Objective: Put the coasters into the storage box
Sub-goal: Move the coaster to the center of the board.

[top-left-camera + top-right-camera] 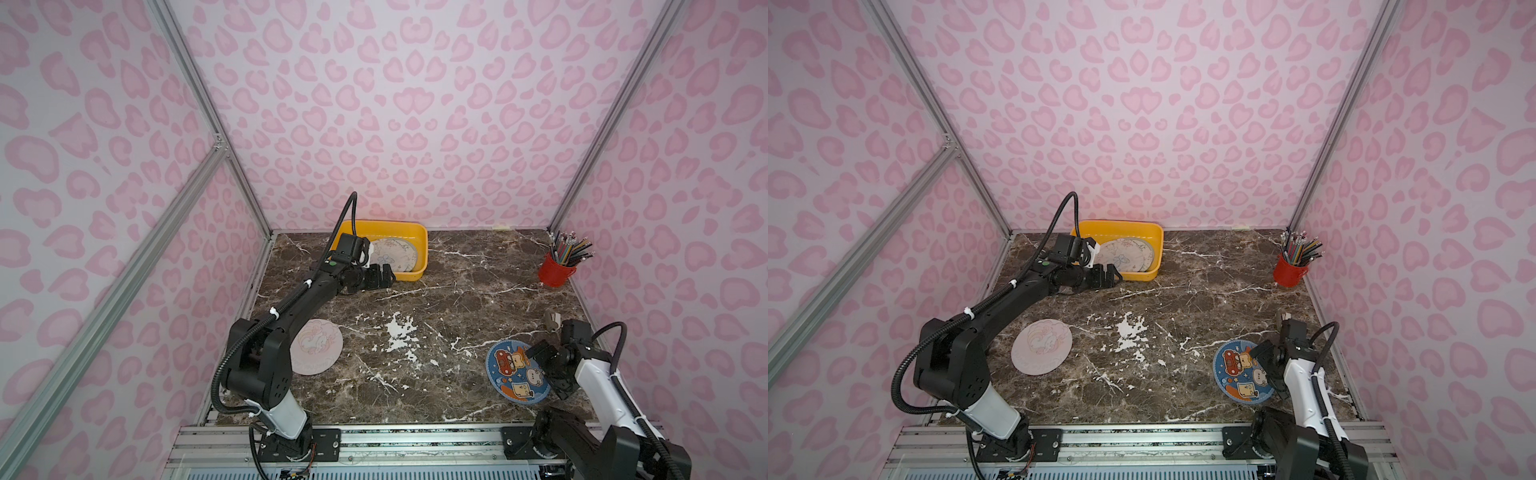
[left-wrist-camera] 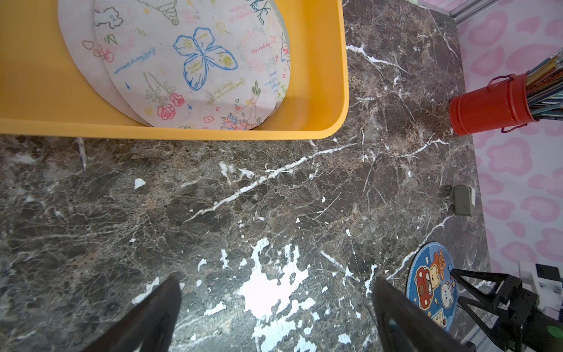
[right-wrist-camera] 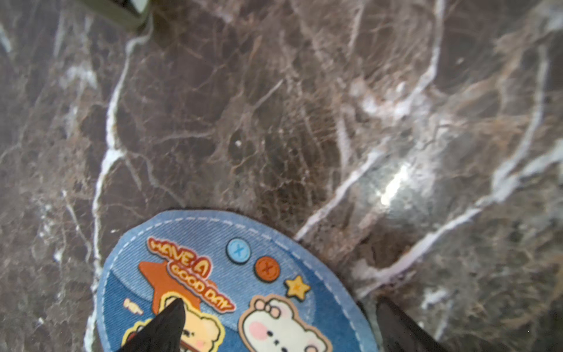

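Straddling the rim of the blue coaster (image 1: 517, 372), the right gripper (image 3: 280, 307) is hanging wide open and empty, one jaw over the print, one beyond the edge. The storage box (image 1: 411, 275) is lying far across the bench (image 1: 457, 299), beside the left gripper (image 1: 380, 278), likewise open and empty.

We're looking at a booth where pink blotchy-print walls (image 1: 415, 104) are closing in on three sides, with silver aluminium posts (image 1: 198, 83) running up the corners. We're seeing a dark brown marble tabletop (image 1: 457, 299) showing white veins and patches, and a metal rail (image 1: 415, 440) sitting along its near edge.
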You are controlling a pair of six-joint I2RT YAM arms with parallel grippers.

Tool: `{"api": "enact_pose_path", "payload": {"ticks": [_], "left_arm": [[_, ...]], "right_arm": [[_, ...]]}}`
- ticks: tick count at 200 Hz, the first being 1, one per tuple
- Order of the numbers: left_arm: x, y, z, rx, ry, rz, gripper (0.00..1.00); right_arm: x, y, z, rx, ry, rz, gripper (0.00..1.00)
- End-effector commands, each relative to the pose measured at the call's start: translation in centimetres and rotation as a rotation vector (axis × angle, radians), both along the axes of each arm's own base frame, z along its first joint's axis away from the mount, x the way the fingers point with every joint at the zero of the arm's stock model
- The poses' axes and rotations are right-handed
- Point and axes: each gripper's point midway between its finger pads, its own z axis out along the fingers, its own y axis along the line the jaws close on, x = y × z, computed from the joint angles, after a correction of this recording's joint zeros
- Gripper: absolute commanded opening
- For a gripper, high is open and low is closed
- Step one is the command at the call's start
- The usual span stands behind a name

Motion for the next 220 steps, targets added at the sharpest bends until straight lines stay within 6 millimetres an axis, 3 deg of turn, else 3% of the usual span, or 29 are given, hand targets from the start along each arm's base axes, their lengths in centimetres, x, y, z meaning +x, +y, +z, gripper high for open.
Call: {"api": "enact_pose_path", "payload": {"ticks": [1,70,136,191,220], "left_arm": [[0.1,-0.4,0.7,-0.023,-0.027,-0.006,1.00],[-0.3,-0.2,0.3,-0.017,-0.019,-0.008,1.00],[-1.0,-0.1,-0.1,-0.014,-0.004,-0.009,1.00],[-2.4,-0.1,-0.9,-0.018,0.029,-0.023,1.00],[-3.5,-0.2,-1.3,-0.021,0.046,-0.028,1.00]], "right_arm": [[-1.7,5.5,-1.1,0.255,0.060,-0.015,0.99],[0.2,11.1,-0.6,0.325,0.044,0.150,0.99],[1.7,17.0,-0.2,0.327,0.060,0.436,0.99],[4.0,14.6,1.4,0.046,0.119,0.723,0.99],[5.7,14.8,0.9,0.009,0.123,0.795,0.99]]}}
